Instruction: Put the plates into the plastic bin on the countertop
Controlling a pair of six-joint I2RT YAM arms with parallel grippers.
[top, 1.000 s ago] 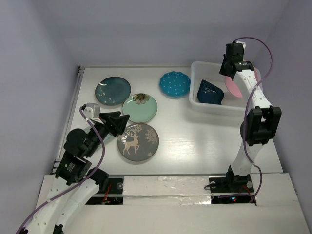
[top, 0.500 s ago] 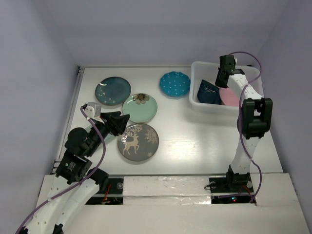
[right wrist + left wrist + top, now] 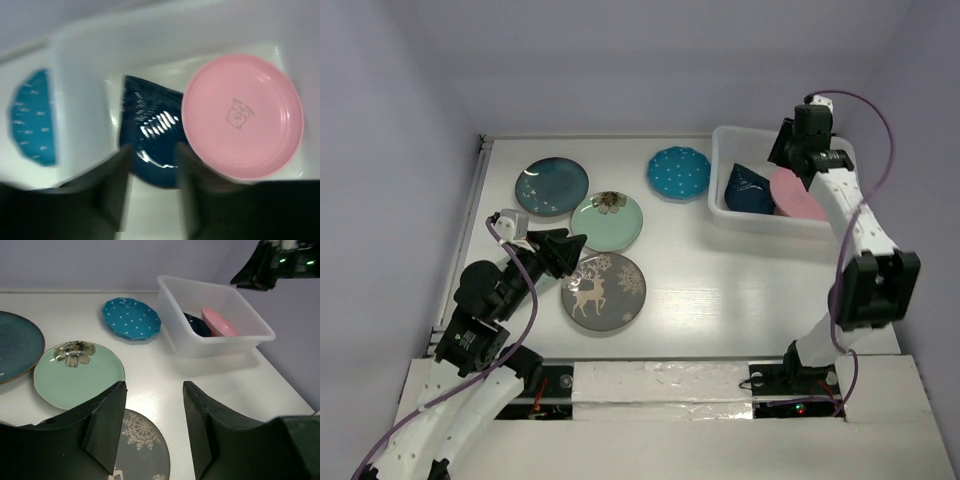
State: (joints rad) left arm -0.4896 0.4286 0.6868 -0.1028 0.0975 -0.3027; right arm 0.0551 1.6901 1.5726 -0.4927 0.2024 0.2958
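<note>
Step in hand: loading the bin [image 3: 220, 344], seen at the end of one delivery. My right pincer [image 3: 152, 155] hangs over the bin with its fingers apart and nothing between them. The pink plate [image 3: 242, 115] lies inside, free of the fingers and leaning against the navy shell plate [image 3: 150, 120] beside it. Five plates remain on the counter [image 3: 720, 280]: the dotted blue plate [image 3: 132, 318] just beside the bin, then the mint flower plate [image 3: 77, 372], the dark teal plate [image 3: 17, 345], the grey reindeer plate [image 3: 142, 450] and a pale green one partly hidden under my left arm. My left pincer [image 3: 154, 395] hovers over the reindeer plate's edge, fingers apart and empty. Next move, as I judge it: lift the right arm clear of the bin wall, then take a flat plate by its rim; the dotted blue one lies nearest.
</note>
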